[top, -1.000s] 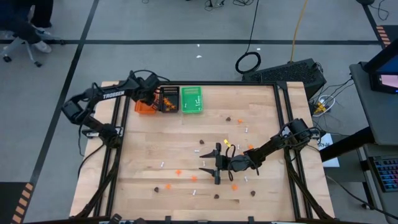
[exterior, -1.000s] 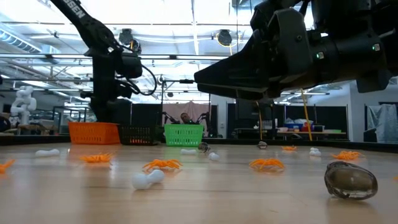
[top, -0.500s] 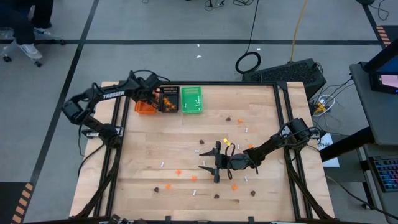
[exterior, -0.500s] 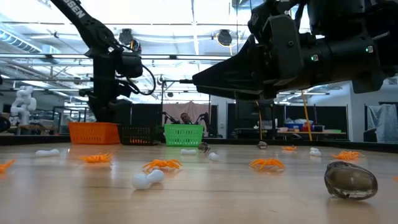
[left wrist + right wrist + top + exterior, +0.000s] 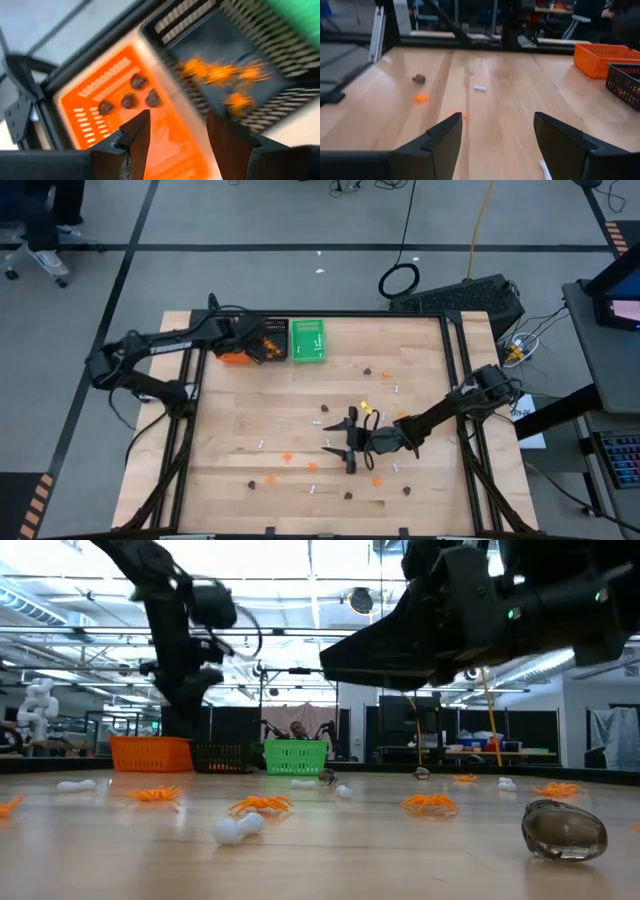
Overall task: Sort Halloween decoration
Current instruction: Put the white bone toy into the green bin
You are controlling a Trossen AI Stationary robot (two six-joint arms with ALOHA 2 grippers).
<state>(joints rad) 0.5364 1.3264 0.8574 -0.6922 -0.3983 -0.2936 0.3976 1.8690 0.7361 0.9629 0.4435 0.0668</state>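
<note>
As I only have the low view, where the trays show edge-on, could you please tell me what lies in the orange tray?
Observer: The orange tray holds four dark brown pieces.
Operator: Thank you. And the black tray beside it?
Observer: The black tray holds several orange pieces.
Operator: Is the left end effector carrying anything?
Observer: No. The left end effector hangs open and empty above those two trays.
</note>
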